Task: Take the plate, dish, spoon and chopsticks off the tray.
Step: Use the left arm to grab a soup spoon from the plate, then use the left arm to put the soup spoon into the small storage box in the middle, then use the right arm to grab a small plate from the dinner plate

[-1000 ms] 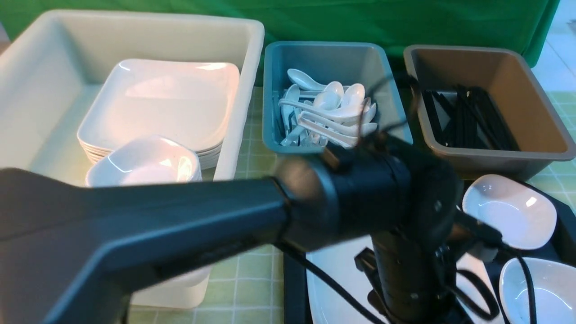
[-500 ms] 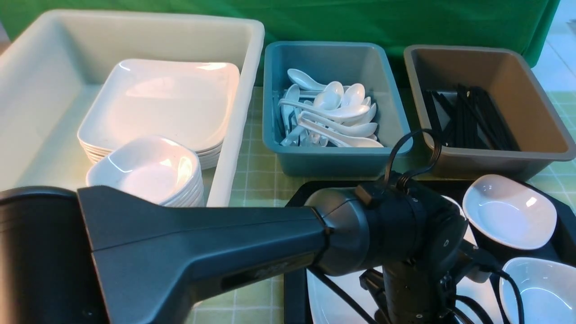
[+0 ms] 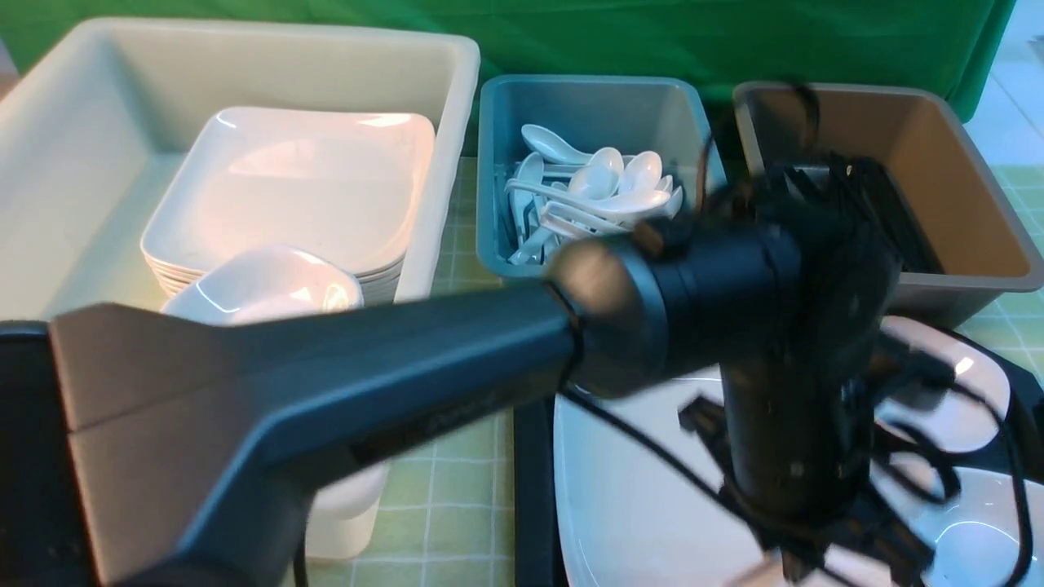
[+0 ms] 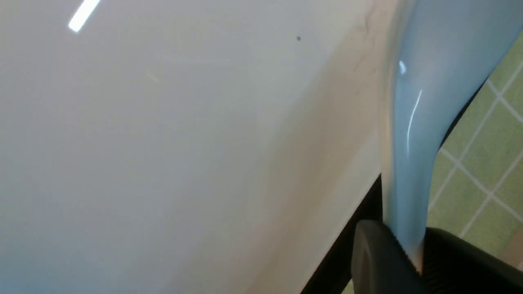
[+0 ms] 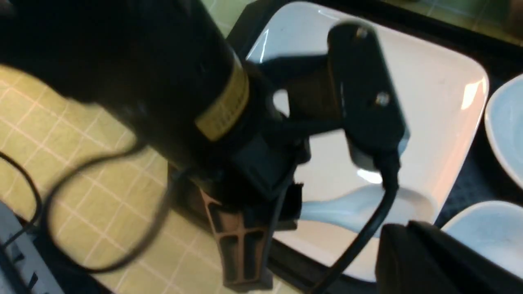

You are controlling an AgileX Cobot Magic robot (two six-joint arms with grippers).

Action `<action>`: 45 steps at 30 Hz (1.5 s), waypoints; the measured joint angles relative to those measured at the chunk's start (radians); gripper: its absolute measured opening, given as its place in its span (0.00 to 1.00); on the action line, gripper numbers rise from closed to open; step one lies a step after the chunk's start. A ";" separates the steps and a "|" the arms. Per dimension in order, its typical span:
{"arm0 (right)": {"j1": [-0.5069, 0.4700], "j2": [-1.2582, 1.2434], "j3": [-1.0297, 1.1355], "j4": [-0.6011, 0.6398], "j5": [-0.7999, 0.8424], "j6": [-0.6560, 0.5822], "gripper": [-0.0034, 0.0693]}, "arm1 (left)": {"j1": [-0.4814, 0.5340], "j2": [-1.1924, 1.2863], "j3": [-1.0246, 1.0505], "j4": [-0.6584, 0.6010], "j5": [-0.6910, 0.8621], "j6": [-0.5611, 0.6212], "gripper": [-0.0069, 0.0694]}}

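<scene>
My left gripper [image 4: 414, 261] is shut on the handle of the white spoon [image 4: 408, 143], which it holds over the large white plate [image 4: 163, 143]. The right wrist view shows the same spoon [image 5: 347, 206] above the plate [image 5: 441, 81]. The plate [image 3: 636, 505] lies on the black tray [image 3: 534, 489]. Two small white dishes [image 3: 971, 383] [image 3: 979, 530] sit at the tray's right, partly behind the blurred left arm [image 3: 734, 310]. My right gripper [image 5: 395, 226] is shut and empty, near the plate's edge. The chopsticks are in the brown tub.
A big white tub [image 3: 245, 33] at the left holds stacked plates and small dishes. Behind the tray stand a teal tub [image 3: 587, 98] with several spoons and a brown tub [image 3: 962, 163] with black sticks. A green checked cloth [image 3: 457, 489] covers the table.
The left arm dipped toward the plate, its jaws closed on the spoon, and it has now swung up and to the right. The right gripper stays shut.
</scene>
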 joint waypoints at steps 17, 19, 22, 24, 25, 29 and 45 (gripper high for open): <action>0.000 0.207 -0.053 0.305 -0.275 -0.284 0.05 | 0.471 0.165 -0.453 0.035 -0.259 0.050 0.18; 0.000 0.256 -0.098 0.308 -0.259 -0.289 0.05 | 0.484 0.193 -0.470 0.035 -0.316 0.050 0.20; 0.000 0.317 -0.174 0.310 -0.218 -0.289 0.05 | 0.500 0.238 -0.476 0.035 -0.372 0.050 0.27; 0.000 0.335 -0.210 0.310 -0.198 -0.288 0.05 | 0.506 0.259 -0.476 0.035 -0.390 0.050 0.37; 0.000 0.337 -0.231 0.311 -0.190 -0.288 0.05 | 0.510 0.268 -0.476 0.035 -0.387 0.047 0.44; 0.000 0.334 -0.269 0.245 -0.176 -0.205 0.05 | 0.514 0.271 -0.476 0.034 -0.321 0.022 0.66; 0.195 0.334 0.046 -0.373 -0.079 0.193 0.09 | 0.333 -0.097 -0.256 -0.027 0.050 0.275 0.07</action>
